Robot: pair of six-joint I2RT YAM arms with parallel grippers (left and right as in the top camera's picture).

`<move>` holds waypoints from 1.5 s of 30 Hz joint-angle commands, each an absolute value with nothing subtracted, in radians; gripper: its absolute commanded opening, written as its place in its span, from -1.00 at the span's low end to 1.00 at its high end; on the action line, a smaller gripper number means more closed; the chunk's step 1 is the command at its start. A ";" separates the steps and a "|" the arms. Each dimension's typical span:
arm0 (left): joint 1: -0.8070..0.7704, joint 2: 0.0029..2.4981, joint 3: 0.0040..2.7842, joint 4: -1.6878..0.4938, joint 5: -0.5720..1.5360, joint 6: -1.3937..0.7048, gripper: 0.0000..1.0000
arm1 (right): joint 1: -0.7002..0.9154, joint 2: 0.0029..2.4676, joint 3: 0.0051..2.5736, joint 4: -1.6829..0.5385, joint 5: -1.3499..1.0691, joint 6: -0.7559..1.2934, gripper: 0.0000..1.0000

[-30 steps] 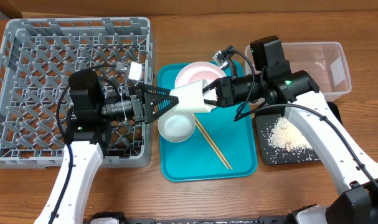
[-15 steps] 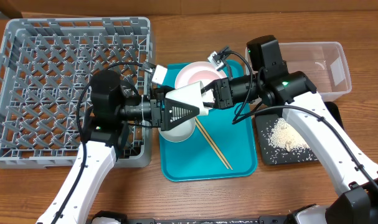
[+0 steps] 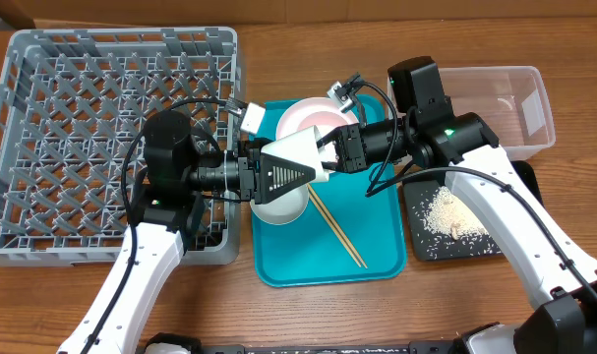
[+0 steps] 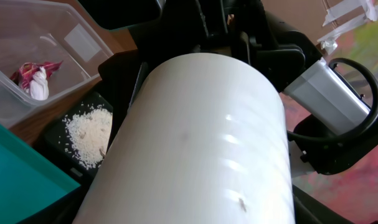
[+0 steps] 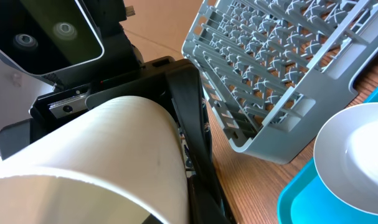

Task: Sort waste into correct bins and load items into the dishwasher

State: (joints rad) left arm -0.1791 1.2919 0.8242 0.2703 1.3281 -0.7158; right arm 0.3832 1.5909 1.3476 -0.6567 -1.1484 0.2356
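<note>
Wooden table [image 3: 313, 317]: bowl [image 3: 278, 205], chopsticks [image 3: 337, 236] on teal tray [image 3: 290, 258] beneath cup [image 3: 300, 149].

A small white cup [image 3: 300, 154] hangs on its side above the teal tray [image 3: 377, 251]. The right pincer [image 3: 329, 150] pinches its mouth end, and its base end sits between the fingers of the left pincer [image 3: 293, 169]. Beneath it on the tray rests a white bowl [image 3: 278, 205], with a plate [image 3: 313, 118] behind and two thin wooden chopsticks [image 3: 337, 231] slanting beside. The grey lattice rack [image 3: 42, 138] stands to the left. Loose rice [image 3: 448, 214] is heaped in the black tray [image 3: 421, 246]. The crumpled red-and-white wrapper [image 4: 34, 79] lies in the clear tub [image 3: 524, 123].
</note>
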 commanded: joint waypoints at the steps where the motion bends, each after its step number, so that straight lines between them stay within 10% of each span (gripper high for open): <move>1: -0.186 1.298 0.838 0.275 1.246 -0.721 -0.02 | 0.420 1.586 1.352 -0.664 -1.142 0.235 -0.91; 11: -0.179 1.298 0.838 0.208 1.156 -0.559 -0.92 | 0.418 1.586 1.351 -0.799 -0.881 0.235 -0.62; 21: -0.076 1.291 0.841 0.007 0.947 -0.364 -0.92 | 0.344 1.586 1.355 -0.986 -0.374 0.235 -0.53; 39: 0.072 1.196 0.905 -0.388 0.797 -0.149 -0.92 | 0.187 1.583 1.383 -1.059 -0.360 0.204 -0.51; 45: 0.072 1.194 0.906 -0.461 0.729 -0.149 -0.54 | 0.219 1.583 1.383 -0.979 -0.360 0.204 -0.34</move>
State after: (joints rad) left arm 0.0700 1.2106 0.8776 -0.4416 0.7807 -0.1730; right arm 0.1997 1.5887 1.3563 -1.0073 -0.3622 0.2100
